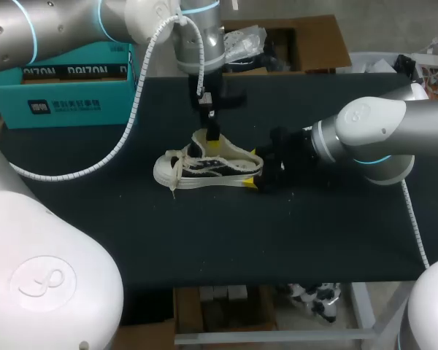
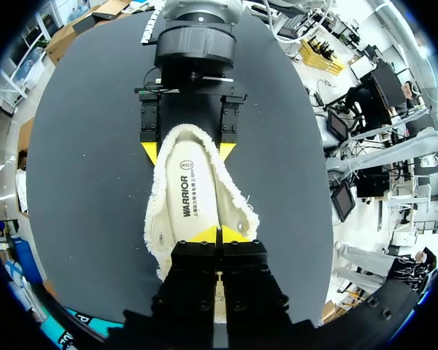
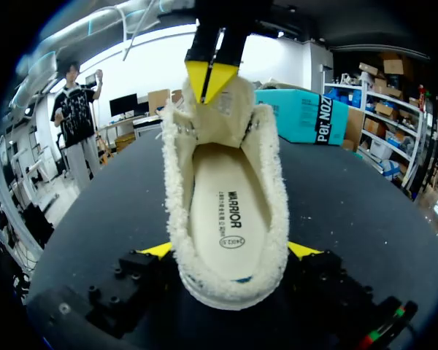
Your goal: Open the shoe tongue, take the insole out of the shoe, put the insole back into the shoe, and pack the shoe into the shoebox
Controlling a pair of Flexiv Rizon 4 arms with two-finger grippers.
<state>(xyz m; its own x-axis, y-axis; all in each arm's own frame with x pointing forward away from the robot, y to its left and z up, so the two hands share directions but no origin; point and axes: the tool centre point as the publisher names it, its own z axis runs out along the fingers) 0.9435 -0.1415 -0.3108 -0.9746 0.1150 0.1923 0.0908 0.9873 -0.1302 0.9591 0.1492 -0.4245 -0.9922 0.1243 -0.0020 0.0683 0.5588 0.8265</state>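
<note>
A cream and black canvas shoe (image 1: 204, 169) lies on the black table, toe to the left. Its white insole (image 2: 193, 197) sits inside, printed side up, also plain in the right wrist view (image 3: 226, 204). My left gripper (image 1: 213, 141) points straight down over the shoe's opening, its yellow tips (image 2: 217, 235) pinched together with nothing between them. My right gripper (image 1: 257, 179) is at the heel, its two fingers (image 3: 304, 250) wide apart and pressed against either side of the heel (image 2: 188, 151). The teal shoebox (image 1: 66, 87) stands at the back left.
The black table (image 1: 204, 248) has bare cloth in front of the shoe and to its left. A white coiled cable (image 1: 131, 117) hangs from my left arm down across the table's left part. A brown cardboard box (image 1: 306, 44) stands behind the far edge.
</note>
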